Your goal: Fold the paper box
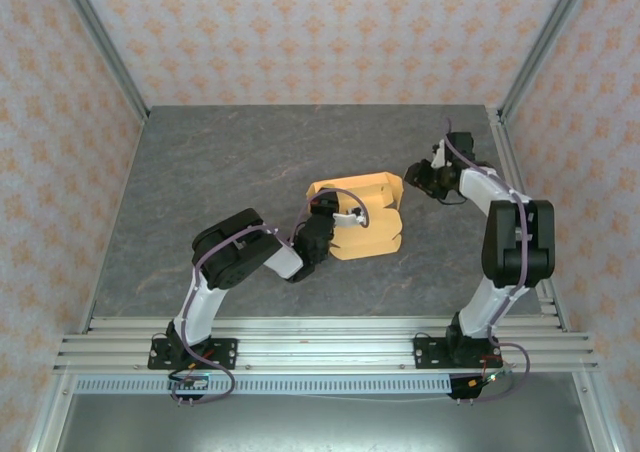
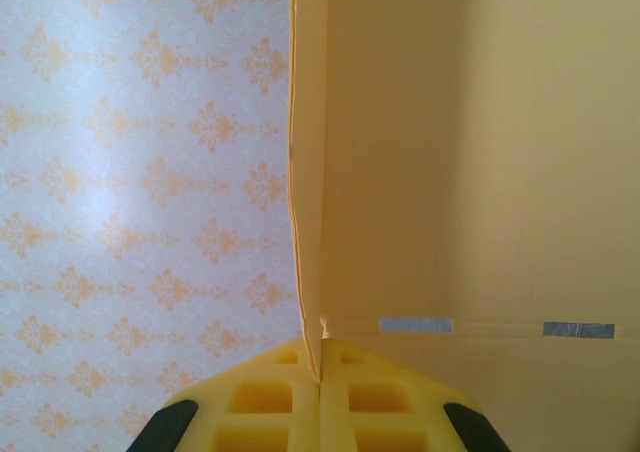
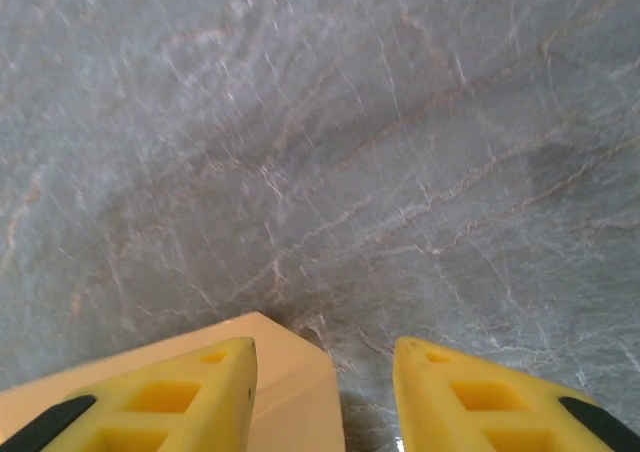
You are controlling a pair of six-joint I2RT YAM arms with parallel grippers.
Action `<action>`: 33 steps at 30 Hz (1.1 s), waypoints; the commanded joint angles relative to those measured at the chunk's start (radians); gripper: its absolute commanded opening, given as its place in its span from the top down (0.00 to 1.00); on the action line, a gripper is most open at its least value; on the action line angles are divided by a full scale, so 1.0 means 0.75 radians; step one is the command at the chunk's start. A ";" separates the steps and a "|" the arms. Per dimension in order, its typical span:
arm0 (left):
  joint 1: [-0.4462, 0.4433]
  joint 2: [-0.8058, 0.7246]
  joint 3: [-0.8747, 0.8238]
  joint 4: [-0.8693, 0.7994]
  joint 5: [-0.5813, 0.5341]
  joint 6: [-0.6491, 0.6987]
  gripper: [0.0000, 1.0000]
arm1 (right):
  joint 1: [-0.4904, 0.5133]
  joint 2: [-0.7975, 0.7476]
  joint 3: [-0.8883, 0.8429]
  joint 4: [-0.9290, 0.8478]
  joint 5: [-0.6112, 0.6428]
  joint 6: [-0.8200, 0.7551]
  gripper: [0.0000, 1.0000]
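The paper box, tan-orange card partly folded up, stands in the middle of the grey table. My left gripper is at its left side. In the left wrist view the yellow jaws are shut on the thin edge of an upright card wall. My right gripper hovers at the box's far right corner. In the right wrist view it stands open over the table. A corner of the box lies by its left finger, and nothing is pinched.
The grey marbled table runs to patterned walls on three sides. Aluminium rails cross the near edge where both arm bases are bolted. A metal post stands at the far right corner.
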 commanded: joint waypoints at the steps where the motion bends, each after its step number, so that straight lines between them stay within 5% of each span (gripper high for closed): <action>1: -0.012 0.034 -0.004 0.001 0.006 0.002 1.00 | 0.027 -0.025 -0.044 0.010 -0.040 -0.058 0.59; 16: -0.014 0.053 0.010 0.000 -0.001 -0.001 1.00 | 0.131 -0.139 -0.164 0.069 -0.078 -0.131 0.55; 33: -0.014 0.100 0.037 -0.008 -0.003 -0.009 1.00 | 0.217 -0.242 -0.504 0.705 -0.096 -0.048 0.55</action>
